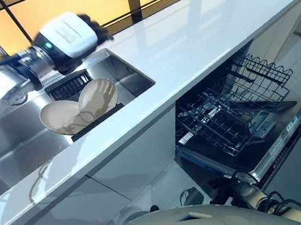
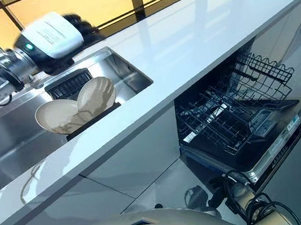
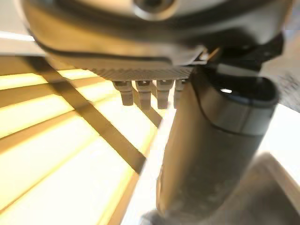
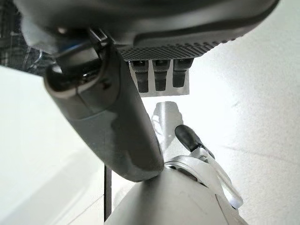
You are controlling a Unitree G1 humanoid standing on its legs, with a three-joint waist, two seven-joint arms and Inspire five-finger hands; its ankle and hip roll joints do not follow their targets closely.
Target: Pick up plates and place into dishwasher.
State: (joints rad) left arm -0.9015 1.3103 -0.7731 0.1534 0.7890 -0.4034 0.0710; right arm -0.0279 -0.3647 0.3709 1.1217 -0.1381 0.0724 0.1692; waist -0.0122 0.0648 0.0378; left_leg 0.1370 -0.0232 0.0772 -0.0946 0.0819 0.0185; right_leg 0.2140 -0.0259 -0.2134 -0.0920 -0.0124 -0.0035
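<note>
White countertop (image 1: 201, 35) runs along an amber-lit window, with a steel sink (image 1: 12, 146) set into it and an open dishwasher (image 1: 240, 129) below at the far end.

The left hand (image 1: 94, 30) is held above the back edge of the sink, over the worktop by the window. In the left wrist view the fingers (image 3: 143, 96) are seen extended and relaxed, with the thumb standing apart; nothing is gripped. The right hand (image 4: 159, 72) is seen in its own wrist view, fingers straight and loose, thumb apart, nothing held.

Just below the left hand, two plates (image 1: 78, 107) are stood in a dark rack (image 1: 94, 122) inside the sink. They are cream-coloured, shallow and round, plain, with shadows falling across them. One is tilted nearly upright; the other is leaned lower against it, and the two rims are touching.

Well apart from the sink, the dishwasher door is lowered and its wire basket (image 1: 232, 108) is pulled out.

No plate has yet been lifted. Risks are judged as follows:
- A glazed rim is likely to slip if pinched at the edge alone.
- Lifting one plate may topple the other, since they are leaned together.
- A plate may be struck against the sink wall or the countertop edge during transfer.
</note>
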